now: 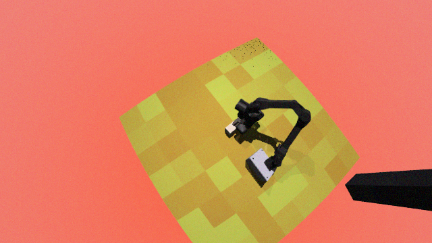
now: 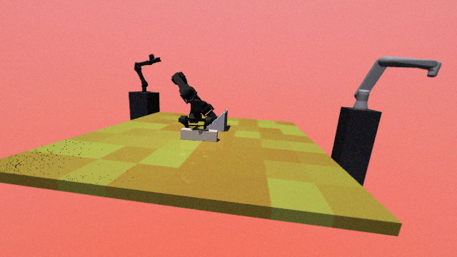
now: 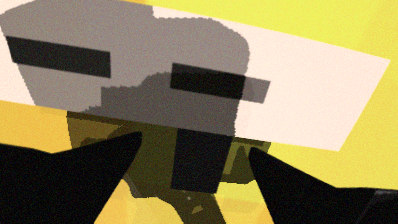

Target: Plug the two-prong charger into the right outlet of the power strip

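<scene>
The white power strip (image 1: 231, 128) (image 2: 193, 135) (image 3: 310, 85) lies on the table under the arm's wrist. In the wrist view its top shows two dark slots, partly under the arm's shadow. My gripper (image 2: 196, 127) (image 3: 197, 144) is open, its fingertips wide apart at the strip's near side. A dark block (image 3: 200, 165), perhaps the charger, shows between and below the fingertips, its upper end meeting the strip's near edge; the fingers do not grip it. No prongs can be made out. In the top view the arm hides the fingertips and part of the strip.
A pale grey wedge-shaped block (image 1: 259, 163) (image 2: 218, 123) stands near the arm's base. The table (image 1: 189, 111) (image 2: 228, 178) has a yellow and ochre patchwork top. Beyond its edges stand a grey arm (image 2: 403, 62) and a small black arm (image 2: 141, 73) on dark pedestals.
</scene>
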Controlling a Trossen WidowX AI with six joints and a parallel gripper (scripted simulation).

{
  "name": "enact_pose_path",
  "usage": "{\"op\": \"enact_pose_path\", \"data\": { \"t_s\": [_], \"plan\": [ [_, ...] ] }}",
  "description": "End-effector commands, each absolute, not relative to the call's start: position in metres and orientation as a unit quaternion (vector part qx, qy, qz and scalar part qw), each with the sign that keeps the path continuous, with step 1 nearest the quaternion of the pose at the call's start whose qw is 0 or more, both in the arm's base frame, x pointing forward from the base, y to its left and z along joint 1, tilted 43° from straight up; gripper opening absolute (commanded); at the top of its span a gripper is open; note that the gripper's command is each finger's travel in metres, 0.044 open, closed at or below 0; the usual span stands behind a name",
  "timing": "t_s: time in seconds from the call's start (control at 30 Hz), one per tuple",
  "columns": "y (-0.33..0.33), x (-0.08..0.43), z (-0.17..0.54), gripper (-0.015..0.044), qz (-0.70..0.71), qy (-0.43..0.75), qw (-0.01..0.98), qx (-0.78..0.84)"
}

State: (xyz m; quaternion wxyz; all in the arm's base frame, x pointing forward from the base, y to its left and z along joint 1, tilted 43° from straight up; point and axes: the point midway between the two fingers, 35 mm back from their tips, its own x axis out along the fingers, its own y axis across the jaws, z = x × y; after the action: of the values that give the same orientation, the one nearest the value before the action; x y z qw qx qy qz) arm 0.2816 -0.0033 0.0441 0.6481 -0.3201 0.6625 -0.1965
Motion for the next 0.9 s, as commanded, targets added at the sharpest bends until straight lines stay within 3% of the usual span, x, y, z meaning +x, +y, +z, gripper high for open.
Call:
{"op": "enact_pose_path", "data": {
  "t_s": [0.0,0.87],
  "plan": [
    [-0.004,0.279,0.045,0.0440,-0.199,0.660,0.651,-0.319],
    [-0.009,0.254,0.046,0.0440,-0.199,0.660,0.651,-0.320]
  ]
}}
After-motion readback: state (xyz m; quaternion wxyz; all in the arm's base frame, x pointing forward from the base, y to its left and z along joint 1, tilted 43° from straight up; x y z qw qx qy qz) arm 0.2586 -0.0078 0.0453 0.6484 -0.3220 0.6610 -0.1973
